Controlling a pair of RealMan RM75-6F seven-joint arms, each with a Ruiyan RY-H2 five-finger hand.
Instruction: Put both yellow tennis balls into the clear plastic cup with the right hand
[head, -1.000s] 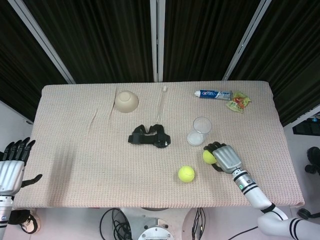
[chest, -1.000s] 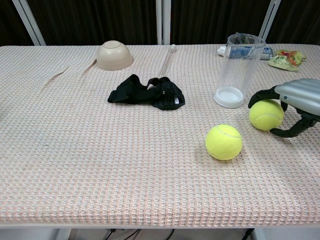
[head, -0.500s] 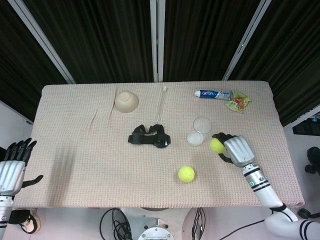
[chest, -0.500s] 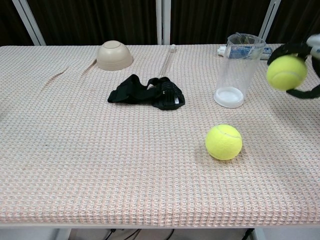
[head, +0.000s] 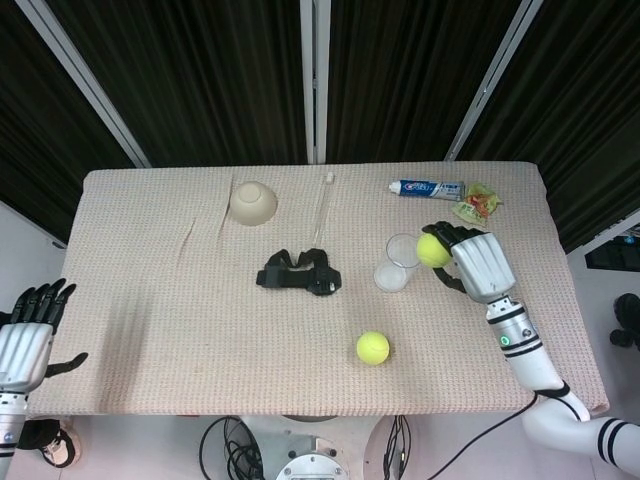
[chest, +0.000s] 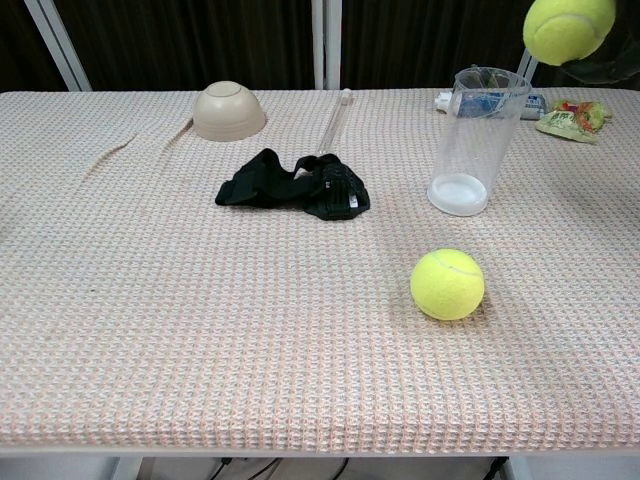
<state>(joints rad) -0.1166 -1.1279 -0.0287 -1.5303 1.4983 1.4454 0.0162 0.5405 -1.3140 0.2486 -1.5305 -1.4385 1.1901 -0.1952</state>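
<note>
Your right robot hand (head: 478, 262) is grasping one yellow tennis ball (head: 432, 250), lifted off the bench, its fingers curled around the ball on the side toward the clear plastic cup (head: 399, 262). In the head view the held ball sits just at the cup's 3 o'clock edge, touching or overlapping the rim line; in the chest view it hangs above and to the right of the cup mouth, with only dark fingers showing behind it at the top corner. The cup stands upright on the bench (head: 150, 300), nothing inside it.

The second tennis ball (head: 372, 347) lies on the bench at about 7 o'clock from the cup, well apart from your right robot hand. At the cup's 9 o'clock lies a black strap bundle (head: 298, 272). Toward 11 o'clock a thin clear tube (head: 324, 205) lies lengthwise, and beyond it an upturned beige bowl (head: 253, 202). At 12 o'clock a toothpaste tube (head: 427, 188) lies beside a small snack packet (head: 477, 204).

Your left robot hand (head: 28, 332) hangs off the bench's near left corner, released, fingers spread and holding nothing.
</note>
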